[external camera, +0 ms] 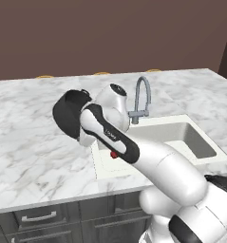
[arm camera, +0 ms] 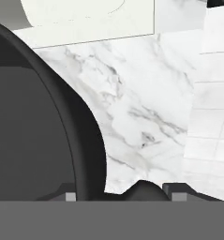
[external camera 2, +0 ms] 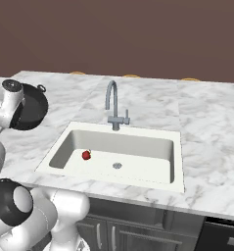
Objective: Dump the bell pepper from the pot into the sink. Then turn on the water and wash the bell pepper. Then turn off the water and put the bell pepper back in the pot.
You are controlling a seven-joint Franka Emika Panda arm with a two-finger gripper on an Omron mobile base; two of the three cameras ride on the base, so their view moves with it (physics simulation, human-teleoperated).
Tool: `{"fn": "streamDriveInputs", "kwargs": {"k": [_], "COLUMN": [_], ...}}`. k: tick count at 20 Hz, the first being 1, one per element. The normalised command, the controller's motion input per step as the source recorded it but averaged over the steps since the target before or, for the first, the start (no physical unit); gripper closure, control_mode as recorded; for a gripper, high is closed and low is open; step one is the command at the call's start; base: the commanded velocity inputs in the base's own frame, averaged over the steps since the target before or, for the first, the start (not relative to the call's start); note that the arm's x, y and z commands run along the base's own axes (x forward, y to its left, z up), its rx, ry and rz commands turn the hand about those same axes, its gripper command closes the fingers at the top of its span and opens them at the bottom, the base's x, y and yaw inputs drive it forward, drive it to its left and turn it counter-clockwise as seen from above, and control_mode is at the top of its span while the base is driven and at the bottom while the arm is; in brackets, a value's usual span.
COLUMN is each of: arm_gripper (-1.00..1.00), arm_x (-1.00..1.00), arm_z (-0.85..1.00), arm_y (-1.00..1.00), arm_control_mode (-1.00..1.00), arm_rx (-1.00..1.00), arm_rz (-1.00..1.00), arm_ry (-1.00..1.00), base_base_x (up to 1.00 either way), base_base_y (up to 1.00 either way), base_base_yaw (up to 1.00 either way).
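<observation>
The pot (external camera 2: 28, 110) hangs tilted on its side above the counter (external camera 2: 206, 127), left of the sink (external camera 2: 175, 147). In the right base view the bell pepper (external camera 2: 86, 155) lies on the basin floor, left of the drain (external camera 2: 117, 165); the left base view shows just a red sliver of it behind the arm. In the hand view the pot's rim passes between the claw (arm camera: 125, 197) fingertips, clenched on it. Right of the faucet (external camera 2: 113, 108) the marble lies open to its edge.

Marble counter (external camera 2: 206, 147) — white sink (external camera 2: 173, 162) and faucet (external camera 2: 113, 105) set in
</observation>
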Motion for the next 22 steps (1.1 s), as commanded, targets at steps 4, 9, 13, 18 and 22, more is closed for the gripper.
{"fn": "streamDriveInputs", "kwargs": {"k": [4, 9, 13, 18, 22], "arm_gripper": [1.0, 1.0, 1.0, 1.0, 1.0], "arm_x": [0.0, 0.0, 0.0, 0.0, 0.0], "arm_z": [-0.31, -0.38, -0.31, -0.37, -0.43], "arm_y": [0.1, 0.06, 0.03, 0.04, 0.01], "arm_control_mode": [-1.0, -1.0, -1.0, -1.0, -1.0], "arm_rx": [-0.31, -0.23, -0.1, -0.08, -0.05], "arm_rz": [0.0, 0.0, 0.0, 0.0, 0.0], "arm_ry": [0.1, 0.02, 0.0, 0.0, 0.0], "base_base_x": [0.0, 0.0, 0.0, 0.0, 0.0], "base_base_y": [0.0, 0.0, 0.0, 0.0, 0.0], "base_base_yaw": [0.0, 0.0, 0.0, 0.0, 0.0]}}
